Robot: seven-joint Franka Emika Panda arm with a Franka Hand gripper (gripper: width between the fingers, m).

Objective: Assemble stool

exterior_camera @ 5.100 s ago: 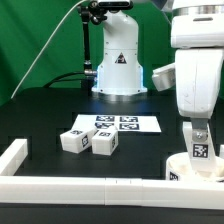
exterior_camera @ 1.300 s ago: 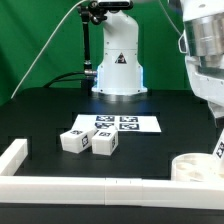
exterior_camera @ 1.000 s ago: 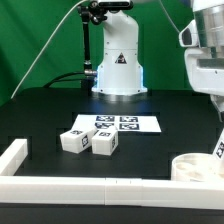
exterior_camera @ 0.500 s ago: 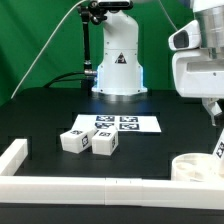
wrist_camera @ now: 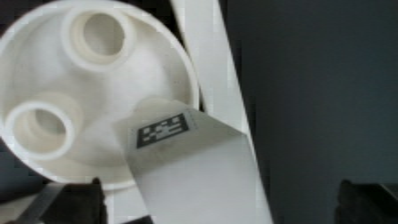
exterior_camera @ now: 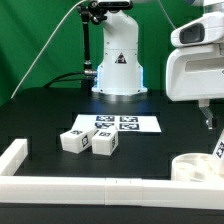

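The round white seat point(exterior_camera: 190, 167) lies at the exterior view's lower right, against the front rail. One tagged white leg point(exterior_camera: 219, 149) stands at its right side. In the wrist view the seat point(wrist_camera: 80, 95) shows two round holes, and the leg point(wrist_camera: 187, 160) rises from it toward the camera. Whether the leg is seated in a hole I cannot tell. Two more tagged legs point(exterior_camera: 72, 141) point(exterior_camera: 104, 144) lie side by side left of centre. My gripper point(exterior_camera: 207, 116) hangs well above the seat, open and empty. Its dark fingertips point(wrist_camera: 68, 200) stand either side of the leg, apart from it.
The marker board point(exterior_camera: 119, 124) lies behind the two loose legs. A long white border rail point(exterior_camera: 90, 186) runs along the front and turns up the exterior view's left side point(exterior_camera: 14, 156). The arm's white base point(exterior_camera: 118, 70) stands at the back.
Five seconds ago my gripper was above the seat, around the leg. It has let go and risen slightly, and over the last second the hand has turned.
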